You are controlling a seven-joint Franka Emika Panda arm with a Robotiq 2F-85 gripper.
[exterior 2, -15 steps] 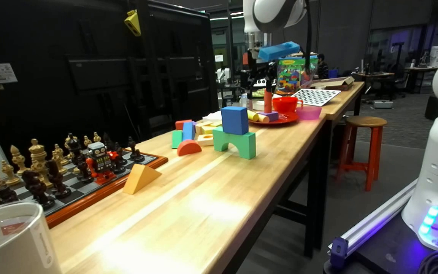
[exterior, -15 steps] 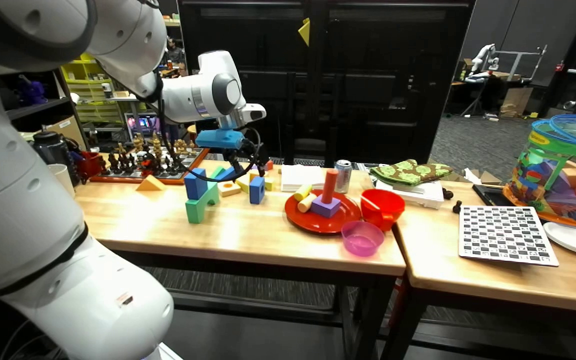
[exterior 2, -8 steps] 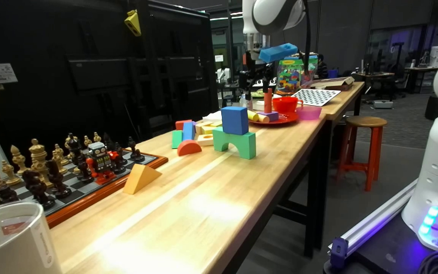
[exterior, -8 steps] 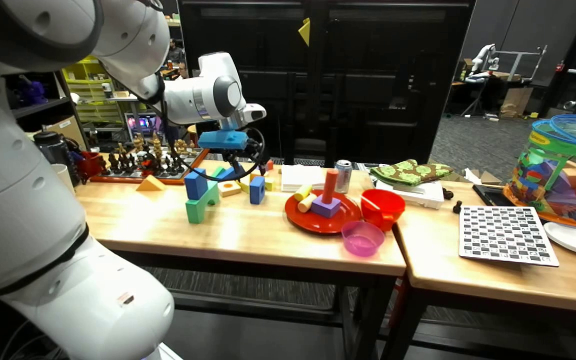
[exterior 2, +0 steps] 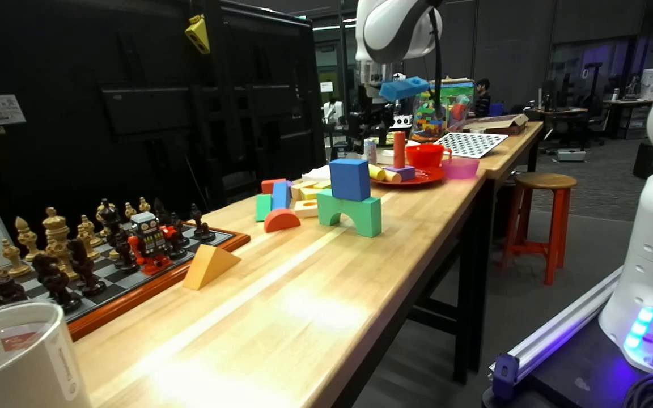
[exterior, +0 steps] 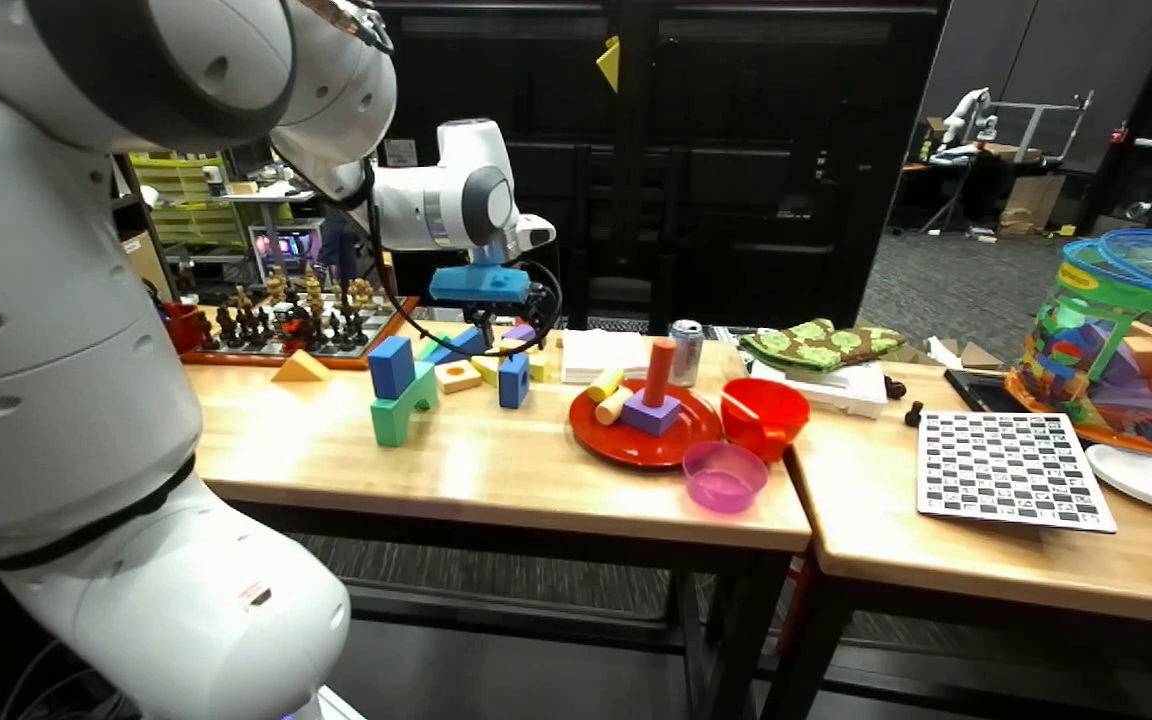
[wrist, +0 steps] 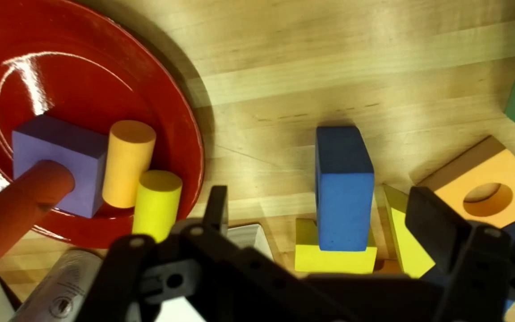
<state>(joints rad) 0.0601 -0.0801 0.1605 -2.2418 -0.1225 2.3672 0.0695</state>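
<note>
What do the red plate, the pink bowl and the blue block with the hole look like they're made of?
Red plate: glossy, perhaps glazed ceramic or enamel; bright, sharp highlights.
Pink bowl: probably smooth plastic; looks see-through.
Blue block: matte, possibly foam or painted wood; no sharp highlights.

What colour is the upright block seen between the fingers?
Blue; the upright block shows best in the wrist view, with one face looking darker.
</note>
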